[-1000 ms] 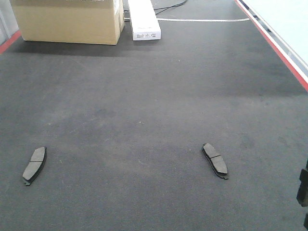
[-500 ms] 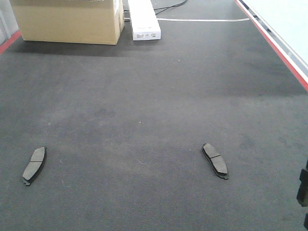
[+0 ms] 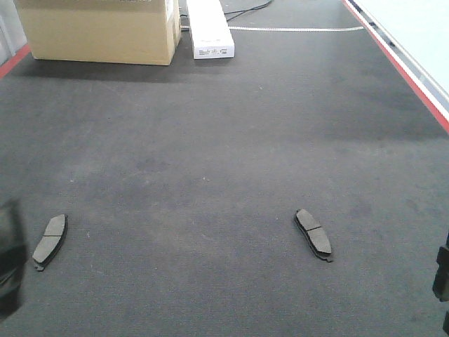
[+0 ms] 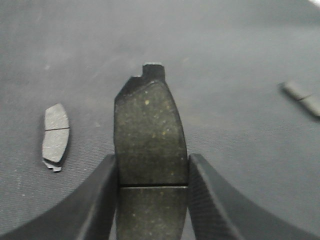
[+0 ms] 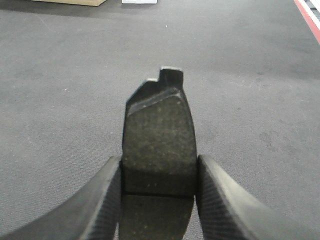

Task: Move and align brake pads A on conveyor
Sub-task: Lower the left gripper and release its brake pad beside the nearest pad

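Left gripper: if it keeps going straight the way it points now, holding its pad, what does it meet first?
Probably just bare conveyor. The left gripper is clamped on a brake pad, and the lying pad sits off to its left, another off to its right. Depth is unclear.

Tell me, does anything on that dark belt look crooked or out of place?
The two brake pads lying on the conveyor sit far apart and tilt opposite ways: left pad, right pad. Each claw, left and right, grips another pad.
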